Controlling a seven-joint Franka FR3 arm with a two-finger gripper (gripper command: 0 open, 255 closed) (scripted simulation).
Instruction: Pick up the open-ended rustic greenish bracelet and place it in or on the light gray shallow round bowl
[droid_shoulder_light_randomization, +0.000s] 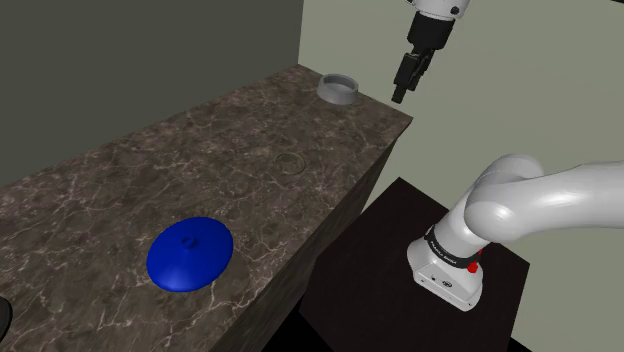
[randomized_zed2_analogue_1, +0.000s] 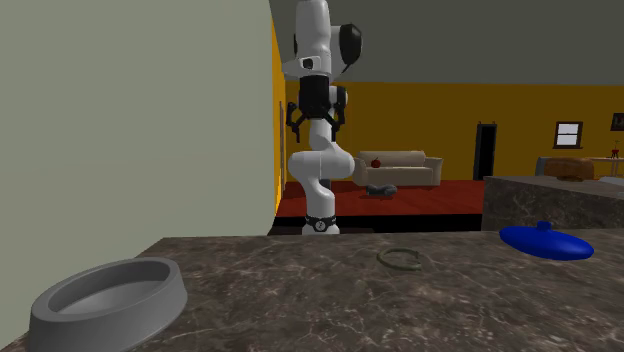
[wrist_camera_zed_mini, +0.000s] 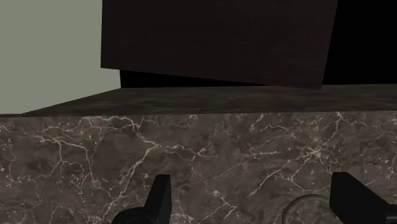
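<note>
The greenish open-ended bracelet (droid_shoulder_light_randomization: 290, 161) lies flat on the dark marble counter (droid_shoulder_light_randomization: 120, 190), about midway along it; it shows as a thin ring (randomized_zed2_analogue_1: 402, 258) in the second exterior view, and part of it (wrist_camera_zed_mini: 305, 209) shows beside one finger in the wrist view. The light grey shallow round bowl (droid_shoulder_light_randomization: 339, 88) stands at the counter's far corner, large in the second exterior view (randomized_zed2_analogue_1: 108, 302). My black gripper (droid_shoulder_light_randomization: 404, 80) hangs high in the air off the counter's edge, to the right of the bowl in the shoulder view. It is open and holds nothing (wrist_camera_zed_mini: 254, 200).
A blue domed lid-like disc (droid_shoulder_light_randomization: 190, 252) rests on the counter nearer the shoulder camera, also seen as a blue disc (randomized_zed2_analogue_1: 546, 241). The robot's dark stand (droid_shoulder_light_randomization: 420, 270) sits below the counter's edge. A grey-green wall rises behind the bowl.
</note>
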